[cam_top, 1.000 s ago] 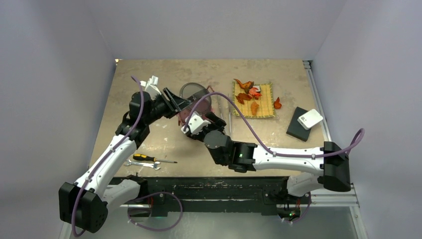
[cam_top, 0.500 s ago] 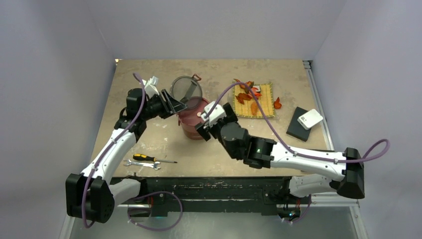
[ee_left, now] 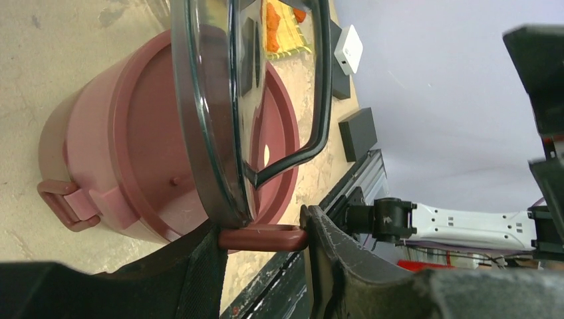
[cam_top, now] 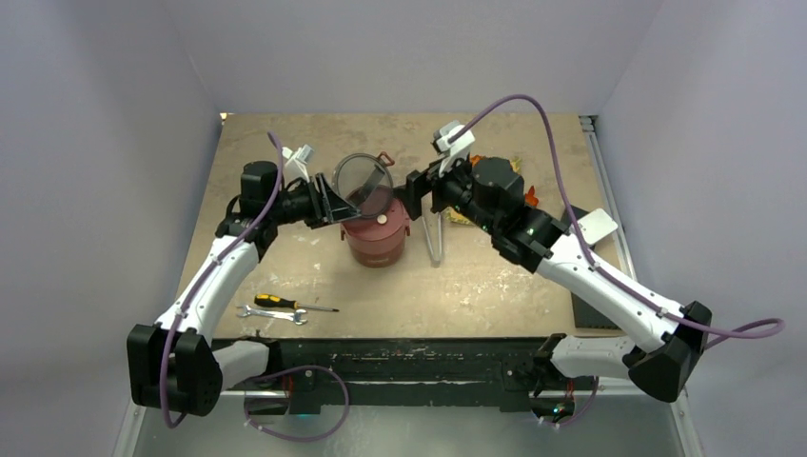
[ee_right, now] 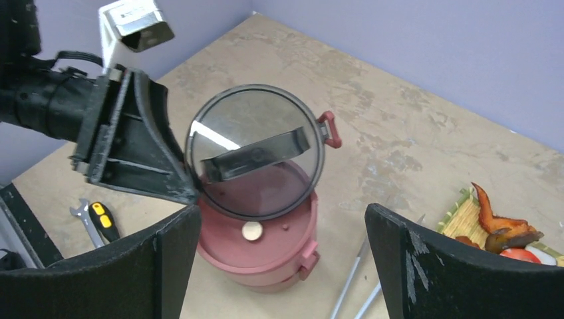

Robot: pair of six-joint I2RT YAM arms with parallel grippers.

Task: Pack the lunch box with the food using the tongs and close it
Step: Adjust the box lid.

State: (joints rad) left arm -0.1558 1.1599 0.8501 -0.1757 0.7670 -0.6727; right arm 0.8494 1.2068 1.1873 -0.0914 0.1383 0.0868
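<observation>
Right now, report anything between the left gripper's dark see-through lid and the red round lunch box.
Nothing visible. The dark see-through lid hangs tilted over the red round lunch box, bare but for a small pale spot.

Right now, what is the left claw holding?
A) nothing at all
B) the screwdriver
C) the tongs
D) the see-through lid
D: the left claw grips the see-through lid by its edge, tilted above the lunch box, while the tongs and the screwdriver lie on the table.
</observation>
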